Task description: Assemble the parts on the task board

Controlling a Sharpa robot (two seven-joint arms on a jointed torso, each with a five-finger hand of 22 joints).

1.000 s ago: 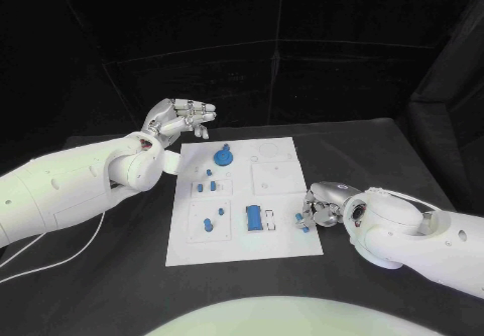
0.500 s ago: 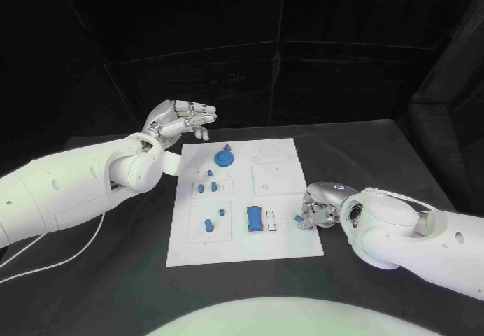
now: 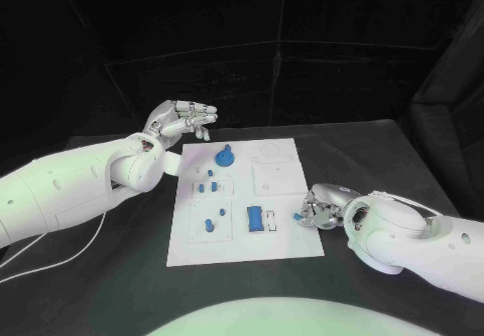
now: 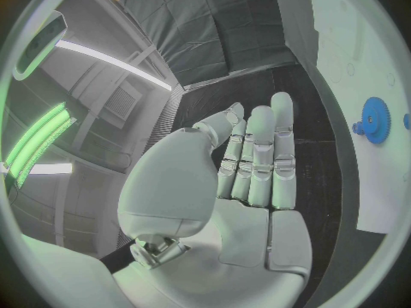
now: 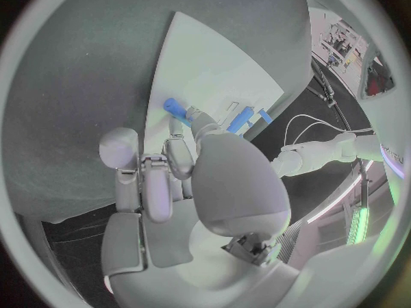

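Note:
The white task board [image 3: 282,241] lies in the middle of the black table. On it are a blue gear [image 3: 224,155], several small blue pegs [image 3: 209,225] and a long blue block [image 3: 256,218]. My right hand [image 3: 319,210] hovers at the board's right edge and pinches a small blue part [image 3: 299,218] in its fingertips. In the right wrist view that part [image 5: 175,107] sticks out past the fingertips [image 5: 195,118] over the board [image 5: 214,61]. My left hand [image 3: 184,117] is raised beyond the board's far left corner, holding nothing, fingers partly bent. The left wrist view shows this hand [image 4: 248,178] and the gear [image 4: 374,120].
A white cable [image 3: 61,255] trails over the table at the left, under my left arm. Bare black table lies to the right of the board and in front of it. Black curtains close off the back.
My right hand has stayed at the board's right edge, still holding the small blue part. The left hand has stayed where it was.

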